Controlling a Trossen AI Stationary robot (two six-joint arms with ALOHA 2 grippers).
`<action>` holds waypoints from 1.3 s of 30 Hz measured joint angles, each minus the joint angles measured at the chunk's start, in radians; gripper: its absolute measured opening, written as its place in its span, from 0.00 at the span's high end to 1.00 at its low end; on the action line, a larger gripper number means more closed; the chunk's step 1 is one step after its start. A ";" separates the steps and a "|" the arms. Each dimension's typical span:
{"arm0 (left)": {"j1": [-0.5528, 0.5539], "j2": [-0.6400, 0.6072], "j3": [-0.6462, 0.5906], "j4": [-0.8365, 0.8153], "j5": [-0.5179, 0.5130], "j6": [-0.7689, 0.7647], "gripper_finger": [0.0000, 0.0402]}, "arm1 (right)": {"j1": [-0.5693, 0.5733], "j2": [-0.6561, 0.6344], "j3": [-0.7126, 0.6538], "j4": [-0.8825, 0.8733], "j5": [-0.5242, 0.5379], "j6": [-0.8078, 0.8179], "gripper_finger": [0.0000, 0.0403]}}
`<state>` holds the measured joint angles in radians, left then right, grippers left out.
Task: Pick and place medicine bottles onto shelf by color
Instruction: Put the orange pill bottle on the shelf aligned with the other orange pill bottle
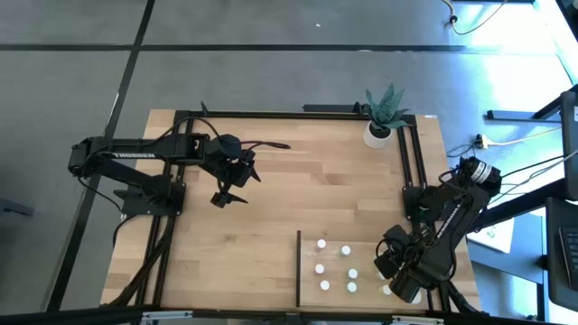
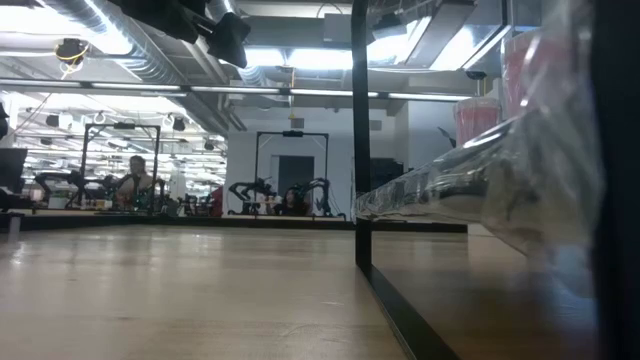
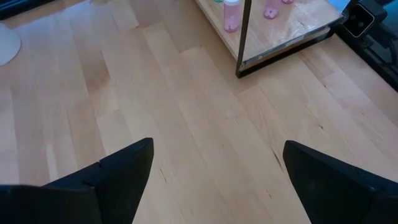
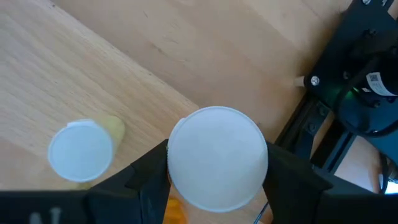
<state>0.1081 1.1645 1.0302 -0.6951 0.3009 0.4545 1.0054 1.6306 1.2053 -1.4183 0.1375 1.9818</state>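
Right gripper (image 4: 214, 180) clamps bottle (image 4: 216, 157) at shelf (image 1: 361, 302) corner.

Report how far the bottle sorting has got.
At least seven white-capped bottles already stand on the shelf. The right claw is shut on a white-capped bottle at the shelf's right end, beside another bottle. The left claw hangs open over bare table.

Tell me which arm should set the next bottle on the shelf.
Right. The right gripper is over the shelf by the standing bottles, fingers closed on a white-capped bottle. The left gripper hangs open and empty over bare table, away from the shelf.
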 joint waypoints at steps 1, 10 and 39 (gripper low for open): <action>0.000 0.000 0.000 0.000 0.000 0.000 0.12 | 0.000 0.001 0.000 0.003 0.001 0.000 0.46; 0.000 0.000 0.000 0.000 0.000 0.000 0.12 | 0.000 0.017 0.000 0.017 0.000 0.000 0.46; 0.000 0.000 0.000 0.001 0.000 0.000 0.12 | 0.000 0.017 0.000 0.024 -0.053 0.007 0.33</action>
<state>0.1081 1.1645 1.0302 -0.6945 0.3008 0.4541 1.0054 1.6478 1.2053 -1.3940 0.0849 1.9889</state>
